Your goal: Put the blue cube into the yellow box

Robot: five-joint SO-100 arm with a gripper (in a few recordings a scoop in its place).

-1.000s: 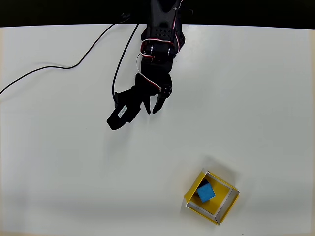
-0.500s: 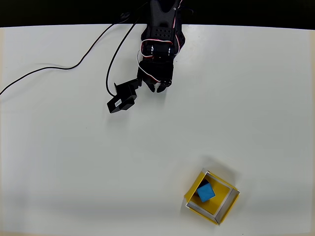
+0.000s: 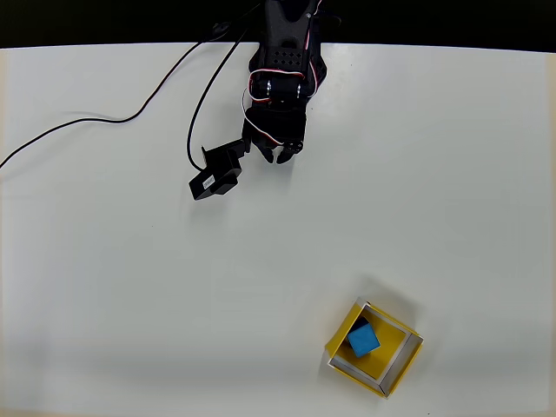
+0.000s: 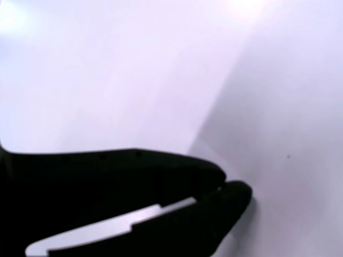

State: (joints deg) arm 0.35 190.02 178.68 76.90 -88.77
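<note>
Cube (image 3: pixel 363 340) resting in box (image 3: pixel 399 364), well clear of closed, empty gripper (image 3: pixel 276 157). Best parked clear; nothing left to grasp.

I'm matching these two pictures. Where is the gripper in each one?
Overhead view: the gripper is at upper centre, near the table's far edge, shut and empty.
Wrist view: the gripper is at lower centre, tips together.
Shared landmark: the white table.

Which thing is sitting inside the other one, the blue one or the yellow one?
The blue cube sits inside. The yellow box is bigger, open on top, and its walls go all around the cube.
</note>
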